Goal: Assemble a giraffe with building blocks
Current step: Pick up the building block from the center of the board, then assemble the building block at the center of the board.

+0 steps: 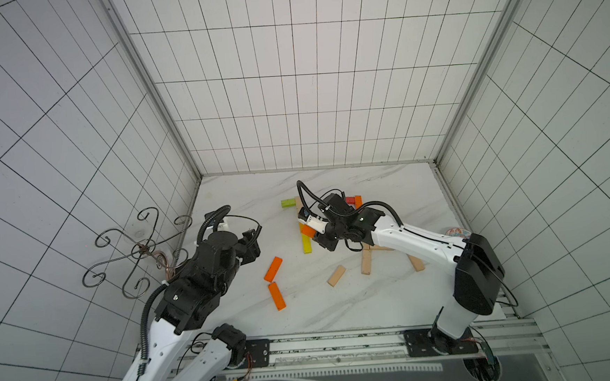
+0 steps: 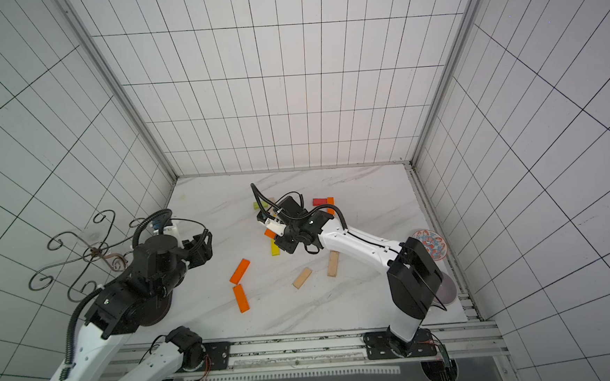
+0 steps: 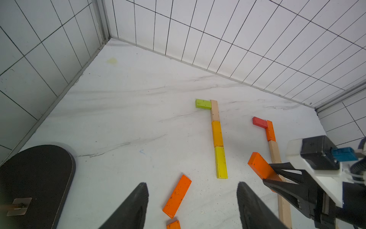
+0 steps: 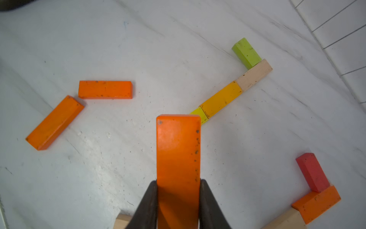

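Orange block (image 4: 178, 154) is pinched at one end by the right gripper (image 4: 178, 184) and held over the bench (image 4: 89, 43), covering the yellow end of a flat block row (image 4: 220, 102) of green, wood, amber and yellow. Two loose orange blocks (image 4: 105, 89) lie flat nearby, and the left gripper (image 3: 192, 186) is spread and empty near them.

Bare bench (image 3: 128, 111) open toward the back left corner, loose orange block (image 1: 273, 268) and second orange block (image 1: 277, 296) mid-bench, long block row (image 3: 217, 134) and red-topped row (image 3: 270, 132) fencing a narrow lane, right pincer (image 4: 178, 182) and held orange block (image 4: 178, 142) hanging over it, wire stand (image 1: 141, 248) crowding the left edge
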